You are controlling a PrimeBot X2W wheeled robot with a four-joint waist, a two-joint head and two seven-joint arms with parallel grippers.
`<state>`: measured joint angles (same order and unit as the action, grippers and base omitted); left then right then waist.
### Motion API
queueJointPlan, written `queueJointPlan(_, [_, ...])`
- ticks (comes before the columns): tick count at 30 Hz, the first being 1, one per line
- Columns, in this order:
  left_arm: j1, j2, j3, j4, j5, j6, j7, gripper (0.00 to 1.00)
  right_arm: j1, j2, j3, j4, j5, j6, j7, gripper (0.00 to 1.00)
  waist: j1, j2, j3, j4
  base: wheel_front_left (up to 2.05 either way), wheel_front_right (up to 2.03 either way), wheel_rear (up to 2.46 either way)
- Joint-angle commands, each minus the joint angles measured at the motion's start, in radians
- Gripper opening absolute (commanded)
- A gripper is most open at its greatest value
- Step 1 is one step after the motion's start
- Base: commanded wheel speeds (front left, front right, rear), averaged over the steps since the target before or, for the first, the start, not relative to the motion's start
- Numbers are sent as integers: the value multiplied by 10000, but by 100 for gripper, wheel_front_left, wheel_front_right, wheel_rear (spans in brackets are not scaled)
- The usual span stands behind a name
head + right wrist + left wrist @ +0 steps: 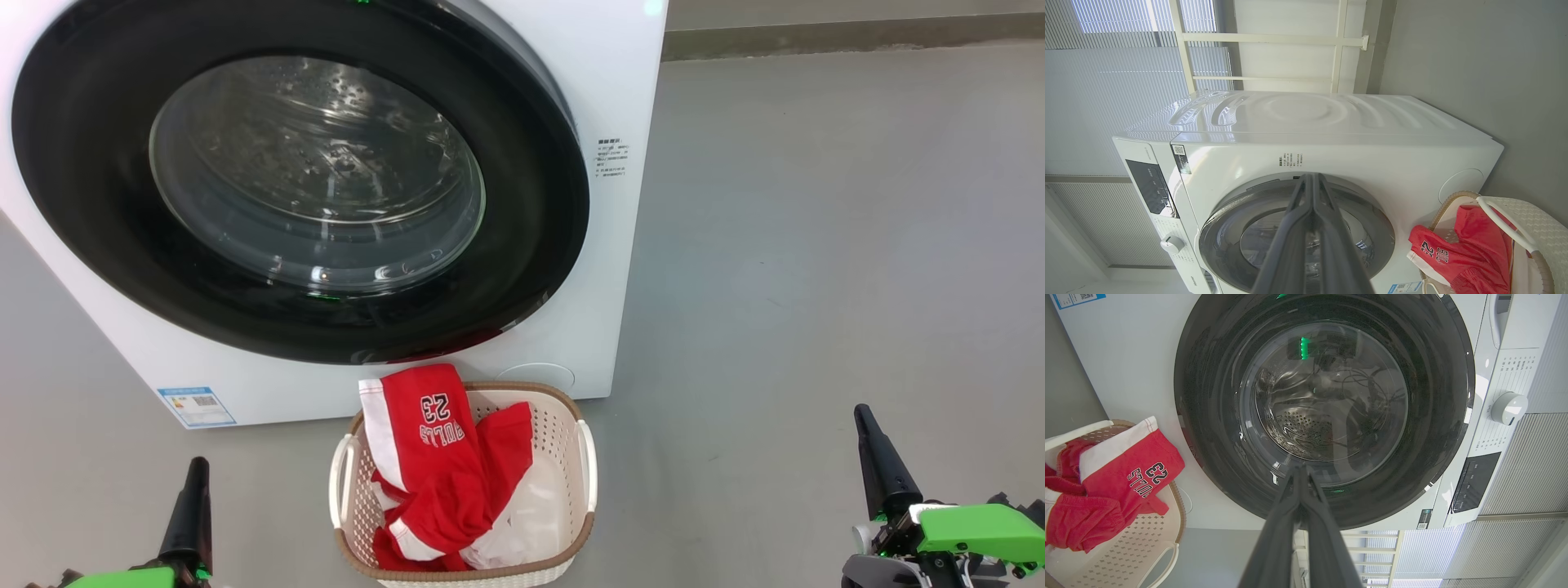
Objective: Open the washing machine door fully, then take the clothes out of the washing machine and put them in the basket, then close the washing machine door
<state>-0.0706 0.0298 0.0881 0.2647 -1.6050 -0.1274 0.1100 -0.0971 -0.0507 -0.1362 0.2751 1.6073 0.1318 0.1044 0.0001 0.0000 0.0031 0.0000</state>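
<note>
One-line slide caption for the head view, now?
Washing machine door closed, clothes in basket, left gripper and right gripper shut.

Grey floor stretches ahead of my jaws; the wrist views show pale window blinds and a white frame.

The head view's top edge cuts off the washing machine and the upper rim of the washing machine door. Print on the blue label and the small sticker is too small to read. The clothes hide much of the inside of the basket — its near rim runs just above the bottom edge.
</note>
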Motion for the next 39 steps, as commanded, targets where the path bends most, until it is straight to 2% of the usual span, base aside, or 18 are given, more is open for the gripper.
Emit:
queueJointPlan(1, [-375, 204, 263, -194, -31, -33, 38, 0, -107, -10, 234, -304, 20, -11, 80, 0, 0, 0, 0, 0, 0, 0, 0])
queueJointPlan(39, [-375, 204, 260, -195, -33, -33, 35, 0, -108, -3, 224, -303, 12, -11, 88, 0, 0, 0, 0, 0, 0, 0, 0])
